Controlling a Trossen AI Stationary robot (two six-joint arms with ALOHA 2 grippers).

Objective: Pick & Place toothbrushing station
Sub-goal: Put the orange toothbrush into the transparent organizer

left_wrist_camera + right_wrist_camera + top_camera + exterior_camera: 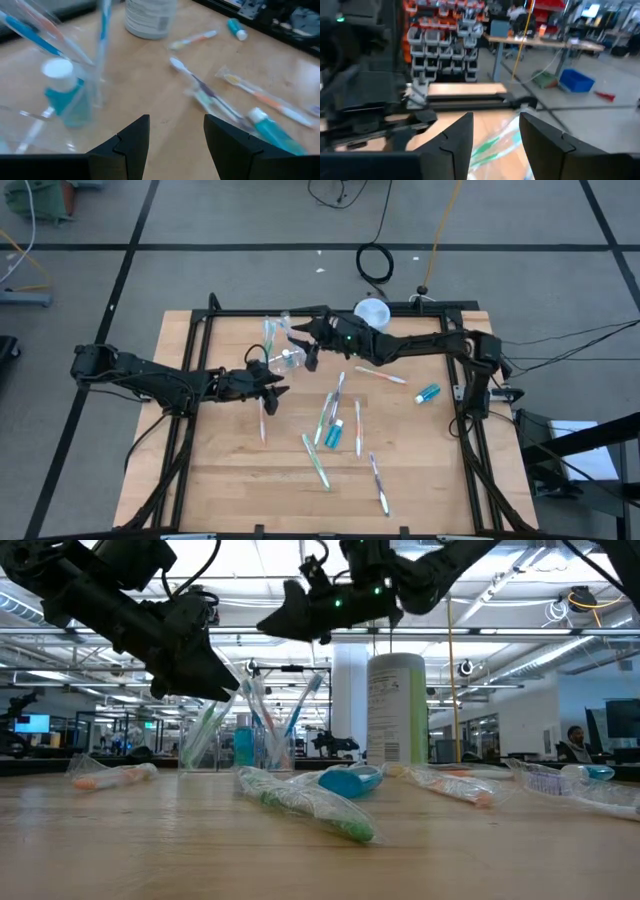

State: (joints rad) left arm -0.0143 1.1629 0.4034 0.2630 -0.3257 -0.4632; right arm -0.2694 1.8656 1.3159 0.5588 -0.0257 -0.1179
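Observation:
The clear plastic cup (287, 361) stands on the wooden table (200, 470), left of the table's middle. It holds several slim toothbrushes (269, 333) and a teal tube (64, 97). It also shows in the low view (250, 735). My left gripper (272, 390) is open and empty, on the cup's near-left side; its fingers (131, 142) point past the cup. My right gripper (304, 337) is open and empty, raised just right of the toothbrush tops (290, 620). A green wrapped toothbrush (492, 145) shows between its fingers, farther off.
A pale-green canister with a white lid (372, 312) stands at the table's far edge. Several wrapped toothbrushes (330, 412) and a teal tube (335, 435) lie loose on the table's middle and near part. Another teal tube (427, 392) lies at the right.

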